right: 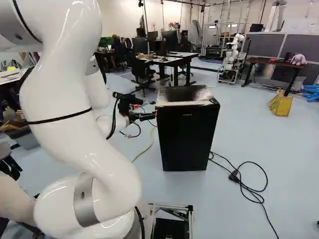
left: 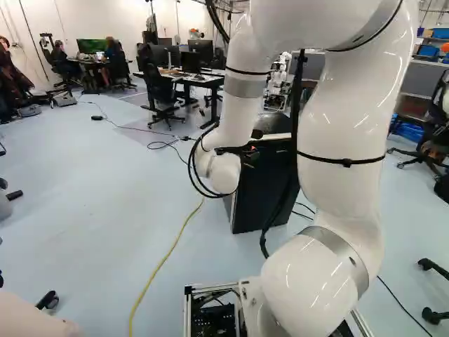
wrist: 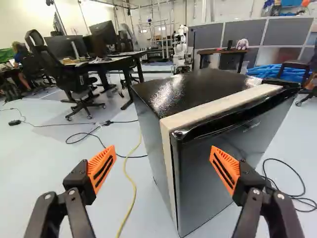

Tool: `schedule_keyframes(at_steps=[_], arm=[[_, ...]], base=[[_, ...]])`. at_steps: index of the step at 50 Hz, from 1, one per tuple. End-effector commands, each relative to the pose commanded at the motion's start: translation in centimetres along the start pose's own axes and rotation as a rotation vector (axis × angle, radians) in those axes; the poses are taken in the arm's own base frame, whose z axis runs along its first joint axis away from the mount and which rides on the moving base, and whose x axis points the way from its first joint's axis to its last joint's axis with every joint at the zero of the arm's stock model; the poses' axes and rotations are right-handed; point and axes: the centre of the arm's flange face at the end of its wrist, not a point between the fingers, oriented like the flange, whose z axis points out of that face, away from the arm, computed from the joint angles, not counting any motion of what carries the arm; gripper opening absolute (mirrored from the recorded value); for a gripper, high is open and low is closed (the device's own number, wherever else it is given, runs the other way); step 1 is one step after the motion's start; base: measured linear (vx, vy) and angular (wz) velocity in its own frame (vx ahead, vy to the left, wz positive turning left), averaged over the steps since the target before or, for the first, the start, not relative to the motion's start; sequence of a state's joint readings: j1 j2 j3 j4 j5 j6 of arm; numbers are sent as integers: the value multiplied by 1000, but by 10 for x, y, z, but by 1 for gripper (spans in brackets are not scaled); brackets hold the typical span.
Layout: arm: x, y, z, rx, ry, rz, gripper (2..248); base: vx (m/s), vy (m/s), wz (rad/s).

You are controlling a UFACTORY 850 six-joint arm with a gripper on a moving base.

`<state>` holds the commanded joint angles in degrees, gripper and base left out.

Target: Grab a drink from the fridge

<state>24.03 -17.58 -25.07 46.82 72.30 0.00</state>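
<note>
The hand (right: 148, 109) is released, its two fingers spread wide with nothing gripped between the orange pads (wrist: 102, 169). Just ahead of it stands the black fridge (wrist: 208, 79) on the floor, its near upright edge showing between the fingers. One pad lines up with the fridge's door (wrist: 200, 188); whether they touch I cannot tell. A pale strip (wrist: 218, 106) runs between cabinet and door. Also ahead, a yellow cable (wrist: 134, 191) crosses the floor. Farther off, past the other finger, is an office chair (wrist: 74, 82); beyond the fridge stands another robot (wrist: 181, 47).
</note>
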Motion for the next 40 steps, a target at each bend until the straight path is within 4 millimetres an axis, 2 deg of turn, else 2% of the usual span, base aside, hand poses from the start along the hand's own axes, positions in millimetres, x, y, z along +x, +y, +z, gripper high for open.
schedule_keyframes(at_steps=[40], arm=[[-40, -35, 3, -185, 122, -18, 247]], base=[[0, 0, 0]])
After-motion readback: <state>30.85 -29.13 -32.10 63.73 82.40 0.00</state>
